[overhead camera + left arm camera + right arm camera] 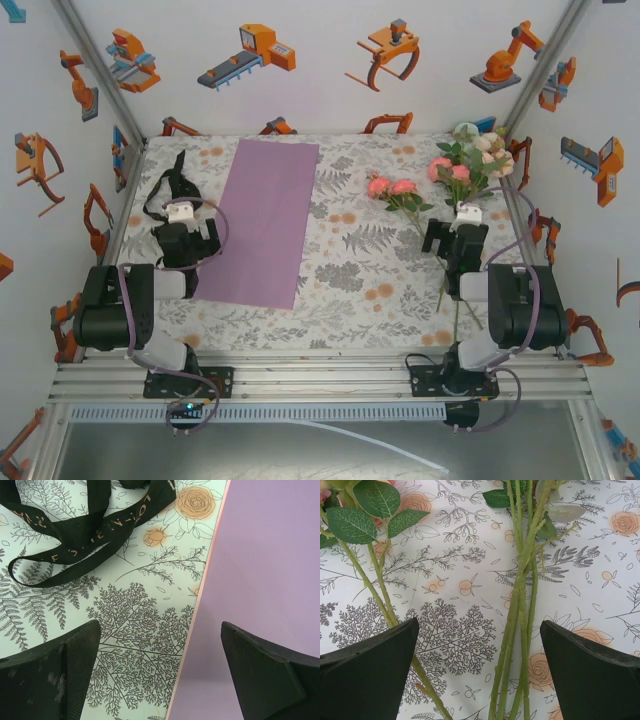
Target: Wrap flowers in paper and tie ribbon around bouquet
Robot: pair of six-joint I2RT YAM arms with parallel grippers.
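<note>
Near edge: both arms sit folded back over their bases. The forearms reach out low across the bench (350, 290), wrists pitched down toward the printed cloth.

Left fingers (50, 680): spread wide, holding nothing. They straddle the long left edge of the paper (265, 220), one finger over the cloth and the other over the lilac face. A thin pale-pink line shows along that edge, where the underside peeks out. Judgement: the pose suits pinching the edge to lift or fold it. I cannot tell whether anything is touching.

Right fingers (590, 675): also wide and empty. A cluster of stalks (520, 630) lies between them, closer to one finger than the other. A separate leafy stalk runs under the opposite finger. Judgement: they are lined up across the stalks to gather them. Their height above the stalks cannot be told.

Paper: flat, lilac face up, left of centre, long axis running near to far and slightly skewed. Nothing lies on it. It is probably laid open to receive the stems.

Ribbon (170, 190): loose black loops with light lettering, just beyond the left fingers and left of the paper. Likely parked there until tying.

Flowers (475, 155): two lots on the right, well apart from the paper. A pink pair lies toward the middle, and a larger pink-and-cream bunch is in the far right corner. The blooms point far and the stalks trail nearward. Wrapping is not yet begun.
</note>
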